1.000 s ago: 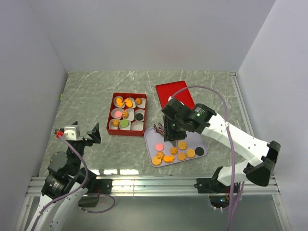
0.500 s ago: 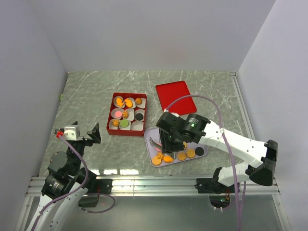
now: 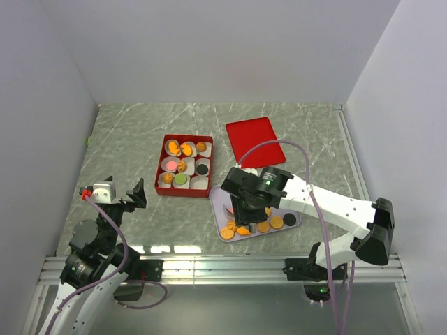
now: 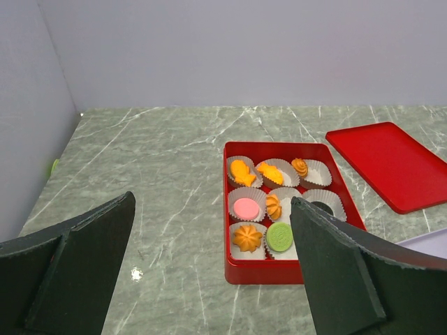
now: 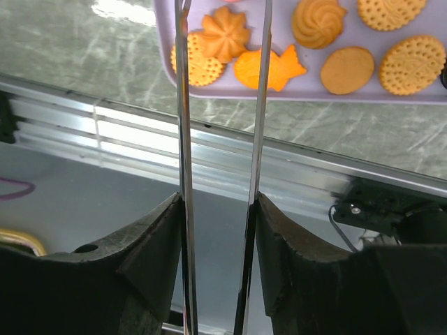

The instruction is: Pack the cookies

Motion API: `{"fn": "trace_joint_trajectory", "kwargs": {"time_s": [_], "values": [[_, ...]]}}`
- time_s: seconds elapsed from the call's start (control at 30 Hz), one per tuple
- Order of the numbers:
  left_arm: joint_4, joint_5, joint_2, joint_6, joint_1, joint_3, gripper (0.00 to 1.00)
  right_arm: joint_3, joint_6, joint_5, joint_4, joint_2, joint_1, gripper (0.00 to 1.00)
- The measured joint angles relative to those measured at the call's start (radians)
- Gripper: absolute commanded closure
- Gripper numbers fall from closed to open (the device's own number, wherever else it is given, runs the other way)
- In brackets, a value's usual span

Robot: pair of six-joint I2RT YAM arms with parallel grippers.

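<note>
The right tool hangs low over the near left part of a pale lilac tray that lies on the grey marbled bench. Its two thin metal blades stand apart and nearly parallel. A flower-shaped cookie lies flat on the tray in the gap between them, with space on each side. The right blade crosses over a fish-shaped cookie, and the blade tips run out of the wrist view, so nothing is seen clamped. More loose cookies lie along the near edge of the tray, most of them orange, with a black one at the right end and a pink one half hidden under the arm. Just left of the tray sits a red box lined with white paper cups. These hold orange cookies, a pink one, a green one and a black one. A red lid lies flat behind the tray. The left tool hovers at the near left of the bench, well apart from the box, spread wide and holding nothing
</note>
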Motion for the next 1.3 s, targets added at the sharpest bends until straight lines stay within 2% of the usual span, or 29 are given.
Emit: {"fn": "trace_joint_trajectory", "kwargs": {"time_s": [0.63,0.93,1.3], "values": [[0.0,0.0,0.0,0.0,0.0,0.0,0.0,0.0,-0.005,-0.014,-0.002,0.053,0.017,0.5],[0.0,0.0,0.0,0.0,0.0,0.0,0.01,0.0,-0.011,-0.022,-0.003,0.06,0.019,0.58],[0.0,0.0,0.0,0.0,0.0,0.0,0.01,0.073,-0.024,0.0,-0.045,0.114,0.019,0.59]]}}
